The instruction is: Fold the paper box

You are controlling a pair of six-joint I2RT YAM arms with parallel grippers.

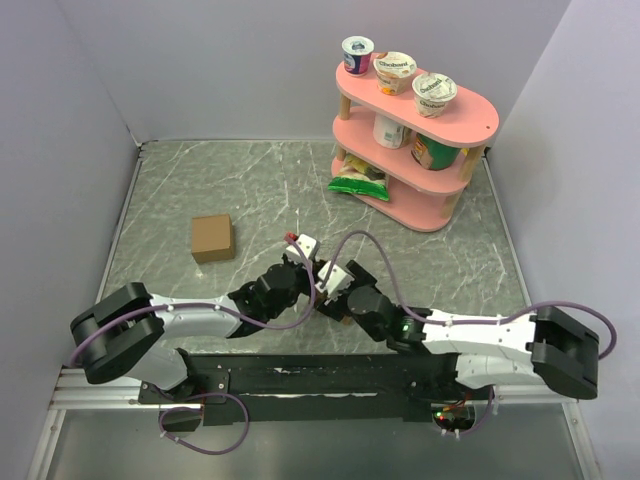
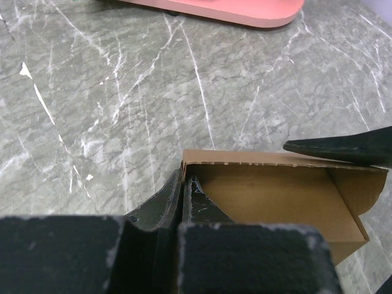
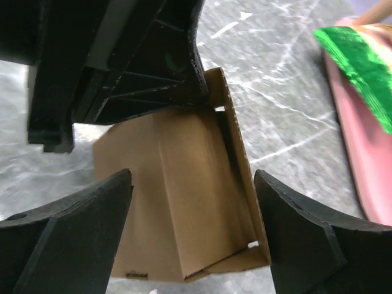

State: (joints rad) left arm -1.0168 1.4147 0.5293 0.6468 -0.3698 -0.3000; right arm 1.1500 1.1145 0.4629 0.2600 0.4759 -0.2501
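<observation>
While the black two-finger left end effector [image 2: 182, 195] is pinched shut on one side wall of the plain brown creased-cardboard paper box [image 2: 275, 196], one finger inside and one outside, the box is held up above the grey marble-patterned desk [image 1: 250, 190] near centre, just ahead of the arm bases. Its hollow interior faces the left wrist camera. A rounded flap at the far end stands out, not yet tucked.

Black right end effector [image 3: 193, 184]: fingers spread wide, one on either side of the carton, holding nothing. No contact with the cardboard is visible. One of its fingertips shows in the left wrist view just over the far rim.

Top view: box almost wholly hidden under the two wrists, which meet nose to nose above it.

Reading of the arrangement (judgement): the left pinch serves as an anchor, holding the wall upright and stopping the light carton falling. The right straddle looks like a set-up for squeezing the walls square or pushing the loose flap in. The box seems partly erected, closure not done.

Not involved: small neat brown cardboard cube [image 1: 212, 238], well apart to the left, and the pink three-tier shelf [image 1: 478, 118] at far right with a green packet [image 1: 358, 182] at its foot.
</observation>
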